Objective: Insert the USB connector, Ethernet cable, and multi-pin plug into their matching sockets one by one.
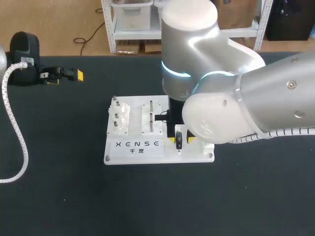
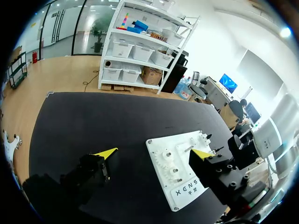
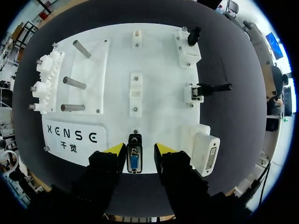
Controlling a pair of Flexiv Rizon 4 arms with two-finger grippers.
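Closely, right fingers [image 3: 117, 150] flanking multi-pin plug [image 3: 134, 159], lettered white board [image 3: 154, 70]

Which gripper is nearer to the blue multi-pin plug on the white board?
Right. The right gripper straddles the multi-pin plug, one open finger on each side. The left gripper is well off the white board, away to its left.

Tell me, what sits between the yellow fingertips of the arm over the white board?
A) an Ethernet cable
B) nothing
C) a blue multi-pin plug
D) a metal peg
C: the right wrist view shows a blue multi-pin plug between the right gripper's yellow tips, at the white board's edge.
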